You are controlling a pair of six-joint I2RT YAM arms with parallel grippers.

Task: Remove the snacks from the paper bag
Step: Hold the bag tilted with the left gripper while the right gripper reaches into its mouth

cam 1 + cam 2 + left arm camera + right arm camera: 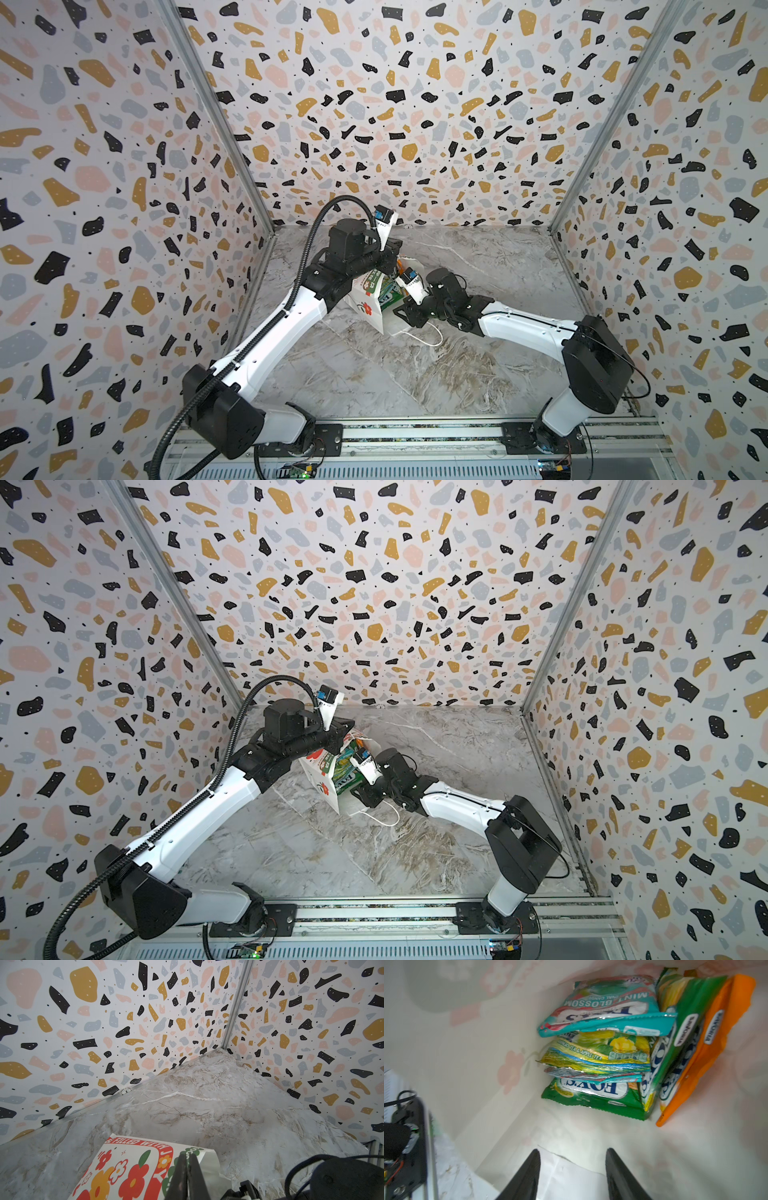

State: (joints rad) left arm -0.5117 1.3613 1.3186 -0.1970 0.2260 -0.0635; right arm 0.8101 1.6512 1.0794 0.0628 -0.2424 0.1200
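The white paper bag (pixel 368 307) (pixel 322 781) lies on its side mid-table, its mouth facing my right arm. My left gripper (pixel 188 1159) (pixel 392 253) is shut on the folded edge of the bag (pixel 128 1167) at its far end. At the mouth my right gripper (pixel 572 1152) (pixel 401 313) is open, with the bag's lower paper lip lying between its fingers. Deep inside the bag sit the snacks: a teal packet (pixel 604 1005) on a green-yellow one (pixel 596 1051) and a green one (pixel 591 1091), beside an upright green packet (pixel 685 1022) and an orange one (pixel 716 1043). A top view shows the snacks (pixel 349 771) through the mouth.
A white cord handle (pixel 428 336) (pixel 386 816) loops on the marble table (pixel 478 374) in front of the bag's mouth. Terrazzo-patterned walls (pixel 374 124) close in three sides. A metal rail (pixel 415 436) with both arm bases runs along the front edge.
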